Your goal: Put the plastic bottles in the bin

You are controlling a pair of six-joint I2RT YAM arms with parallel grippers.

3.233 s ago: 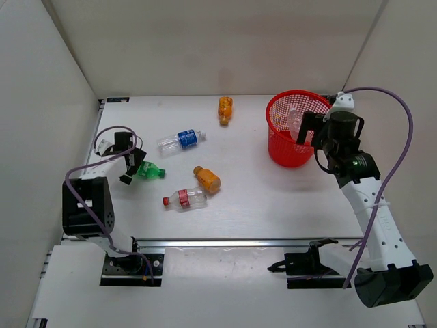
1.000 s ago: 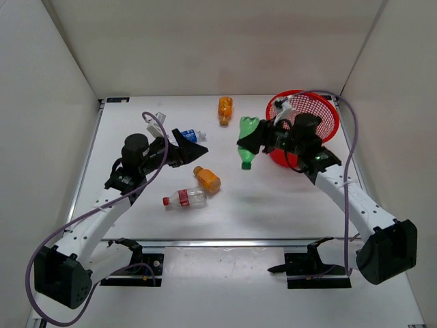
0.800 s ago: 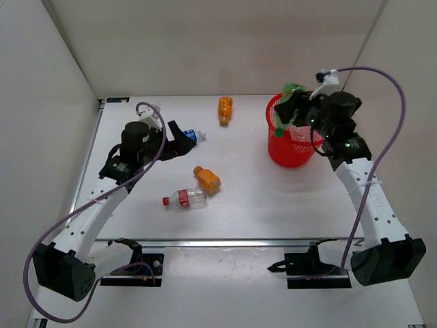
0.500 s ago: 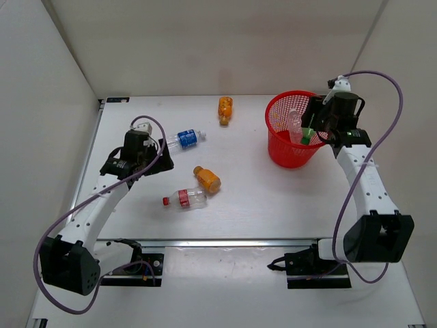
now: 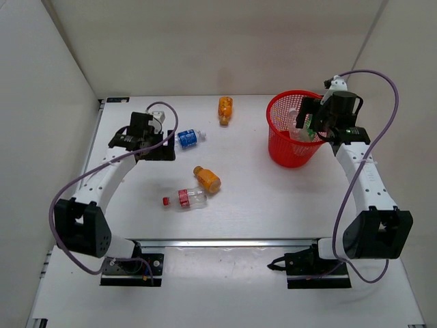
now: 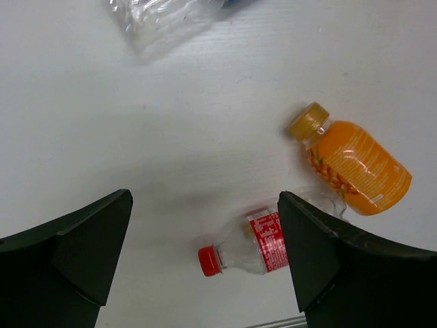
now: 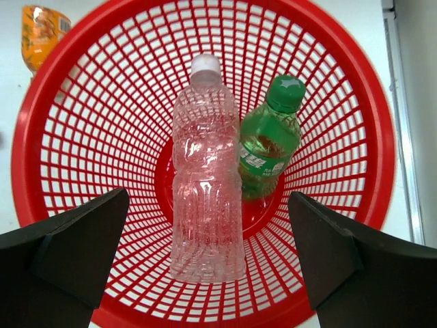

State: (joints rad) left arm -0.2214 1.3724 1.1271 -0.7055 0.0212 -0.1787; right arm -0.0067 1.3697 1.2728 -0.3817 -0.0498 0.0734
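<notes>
The right gripper (image 7: 208, 197) hangs over the bin (image 7: 372, 116), its jaws spread wide apart with nothing between them. Two bottles lean inside the red lattice walls of the bin. One is a green bottle (image 7: 268, 140) with a green cap, whose green label carries white lettering too small to read. Touching its side is a clear ribbed bottle (image 7: 205, 198) with a white cap and no label showing. The left gripper (image 6: 205, 198) hovers above the white table (image 5: 259, 198), its jaws likewise wide apart and holding nothing. It is near the blue-label bottle (image 5: 186, 139), which lies on its side on the left half of the table. The left wrist view catches only that bottle's crinkled clear body at the top edge, so no writing can be made out on it. Below the open fingers lies the red-label bottle (image 6: 256, 244), clear with a red cap. Its red band has small white print that cannot be read. Just beside it is the near orange bottle (image 6: 351, 167), with a yellowish cap and an orange label bearing a small leafy design and fine print, also illegible. The far orange bottle (image 5: 225, 108) lies alone near the back edge of the table, well apart from the others and to the left of the bin.
</notes>
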